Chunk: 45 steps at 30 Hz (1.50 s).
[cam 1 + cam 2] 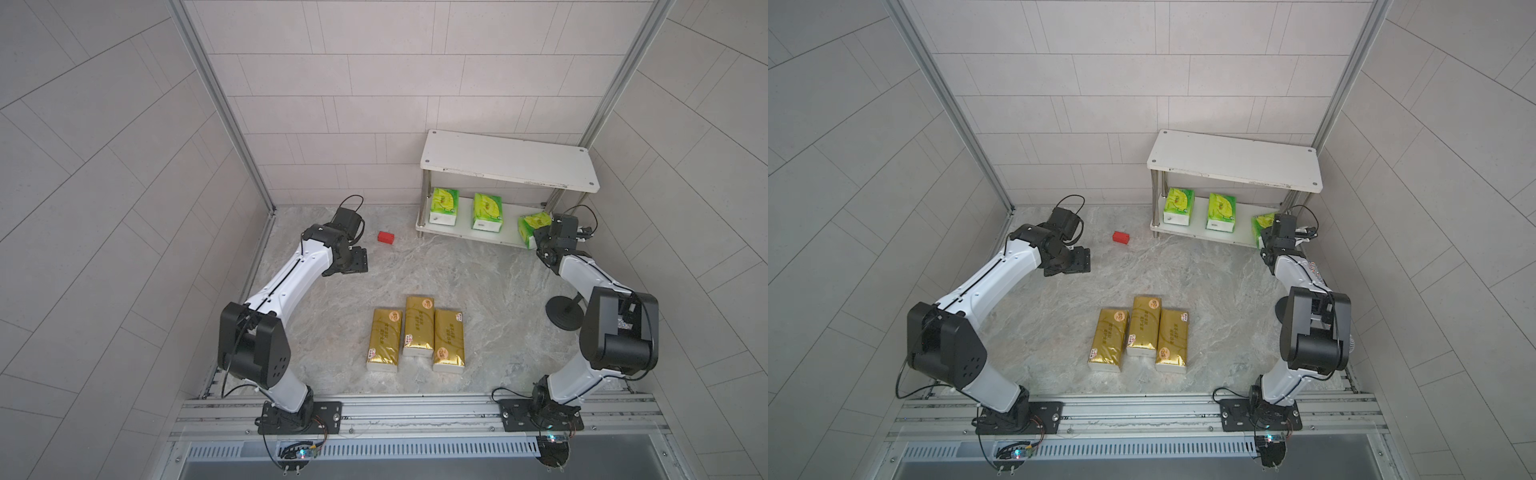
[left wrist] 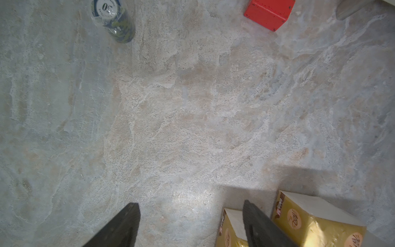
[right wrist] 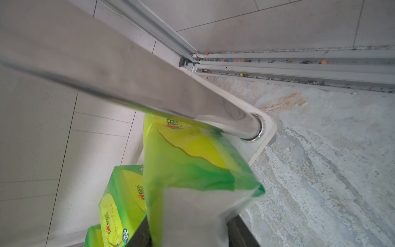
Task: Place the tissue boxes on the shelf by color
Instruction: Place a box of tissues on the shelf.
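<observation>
While my right gripper [image 3: 190,233] clamps the soft green-yellow tissue pack [image 3: 192,166] near its white end, it looks light, crushable; left gripper [image 2: 190,205] gapes empty.

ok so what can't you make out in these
- third green pack: near end hidden by the right arm in both top views, blurred in the right wrist view; resting on the shelf or not, unclear.
- gold packs: print too small in top views, cut off by the left wrist view's edge.

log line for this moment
right end effector: shut on green pack at lower shelf | left end effector: open | gold packs: on table
</observation>
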Each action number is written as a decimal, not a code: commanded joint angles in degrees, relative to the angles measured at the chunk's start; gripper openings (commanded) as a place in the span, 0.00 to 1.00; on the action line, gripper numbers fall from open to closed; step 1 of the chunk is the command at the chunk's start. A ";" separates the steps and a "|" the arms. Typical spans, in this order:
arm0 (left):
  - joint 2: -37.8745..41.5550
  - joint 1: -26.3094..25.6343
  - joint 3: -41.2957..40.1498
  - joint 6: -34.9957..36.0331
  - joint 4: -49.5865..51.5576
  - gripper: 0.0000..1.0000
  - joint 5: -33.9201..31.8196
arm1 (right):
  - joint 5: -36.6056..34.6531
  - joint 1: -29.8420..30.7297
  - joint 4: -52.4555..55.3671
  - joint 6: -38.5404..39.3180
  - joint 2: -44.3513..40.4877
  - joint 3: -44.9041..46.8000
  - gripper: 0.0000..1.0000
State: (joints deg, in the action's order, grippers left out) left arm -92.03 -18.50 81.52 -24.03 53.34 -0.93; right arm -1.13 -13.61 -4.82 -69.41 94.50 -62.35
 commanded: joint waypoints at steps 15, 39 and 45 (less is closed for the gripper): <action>2.16 0.10 -2.25 -0.35 -0.03 0.84 -1.19 | -5.30 2.43 -1.97 -8.96 7.22 -4.03 0.50; 1.85 0.13 -1.12 0.30 0.71 0.84 -1.01 | 3.37 -0.63 4.77 -7.69 12.95 -9.96 0.62; 2.27 0.20 -1.42 0.21 0.71 0.84 -1.21 | 4.05 -0.97 6.56 -6.44 13.00 -11.52 0.64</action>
State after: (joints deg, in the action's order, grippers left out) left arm -91.26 -18.50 79.68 -23.99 53.36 -1.54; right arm 2.48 -14.28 -2.20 -77.47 106.63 -72.71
